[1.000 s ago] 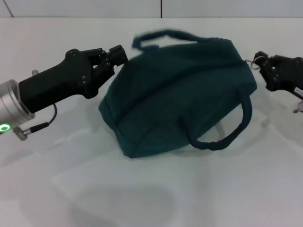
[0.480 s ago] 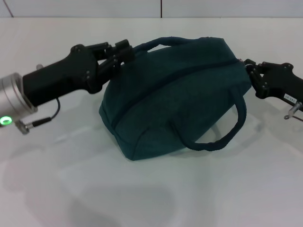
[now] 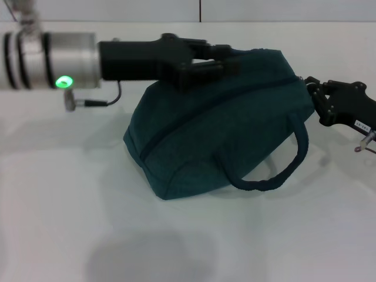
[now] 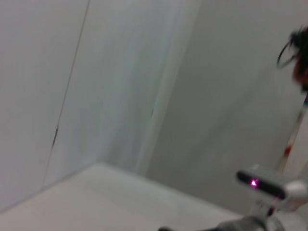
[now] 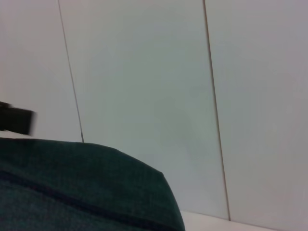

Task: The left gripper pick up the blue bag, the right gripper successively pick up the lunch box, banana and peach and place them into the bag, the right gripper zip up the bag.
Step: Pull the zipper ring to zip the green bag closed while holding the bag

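Left gripper (image 3: 226, 59) above bag (image 3: 223, 123); right gripper (image 3: 312, 88) at zipper end.

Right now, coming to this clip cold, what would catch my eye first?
The dark blue bag fills the middle of the white table, its loop handle hanging toward the camera. The left gripper reaches across the bag's top far edge. The right gripper sits at the bag's right end.
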{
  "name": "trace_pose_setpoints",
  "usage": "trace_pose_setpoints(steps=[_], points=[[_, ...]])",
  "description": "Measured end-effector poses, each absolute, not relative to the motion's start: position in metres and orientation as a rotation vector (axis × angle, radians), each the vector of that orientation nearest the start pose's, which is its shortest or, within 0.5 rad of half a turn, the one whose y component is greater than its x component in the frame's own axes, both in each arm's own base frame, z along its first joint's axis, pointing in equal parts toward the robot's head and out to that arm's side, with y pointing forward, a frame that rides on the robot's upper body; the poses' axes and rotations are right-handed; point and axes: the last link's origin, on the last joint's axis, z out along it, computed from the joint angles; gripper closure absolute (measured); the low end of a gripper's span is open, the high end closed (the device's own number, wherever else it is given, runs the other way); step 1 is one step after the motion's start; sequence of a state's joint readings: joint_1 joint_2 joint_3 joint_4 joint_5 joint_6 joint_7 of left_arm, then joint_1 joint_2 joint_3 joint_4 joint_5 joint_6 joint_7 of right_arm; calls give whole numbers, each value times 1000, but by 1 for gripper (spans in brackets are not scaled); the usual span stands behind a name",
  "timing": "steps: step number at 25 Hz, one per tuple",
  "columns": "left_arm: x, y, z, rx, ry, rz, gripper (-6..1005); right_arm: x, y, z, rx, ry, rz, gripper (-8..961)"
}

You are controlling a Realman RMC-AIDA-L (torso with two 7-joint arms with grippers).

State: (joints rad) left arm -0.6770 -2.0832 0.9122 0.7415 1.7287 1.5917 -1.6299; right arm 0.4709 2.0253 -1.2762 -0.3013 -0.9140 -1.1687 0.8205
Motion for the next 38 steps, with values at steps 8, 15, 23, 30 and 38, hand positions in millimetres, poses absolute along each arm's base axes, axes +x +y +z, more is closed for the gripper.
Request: trace_pose_setpoints(steps=[8,15,23,30,38], points=[[-129,387,-5,-2955,-639,-652,616,288,344,-23,-2218,539,848,939],[-114,390,-15,-3008,-712,-414,532,287,343,-23,-2219,537,860,938],[-107,397,-16,-2975,-679,-401,545,285,344,-23,-2220,532,864,939],[-93,401,-9,-2934,-635,-560,630,285,344,-23,-2221,533,865,939],[-82,404,-24,-2954,-565,-414,368,284,345,-23,-2222,529,866,938]])
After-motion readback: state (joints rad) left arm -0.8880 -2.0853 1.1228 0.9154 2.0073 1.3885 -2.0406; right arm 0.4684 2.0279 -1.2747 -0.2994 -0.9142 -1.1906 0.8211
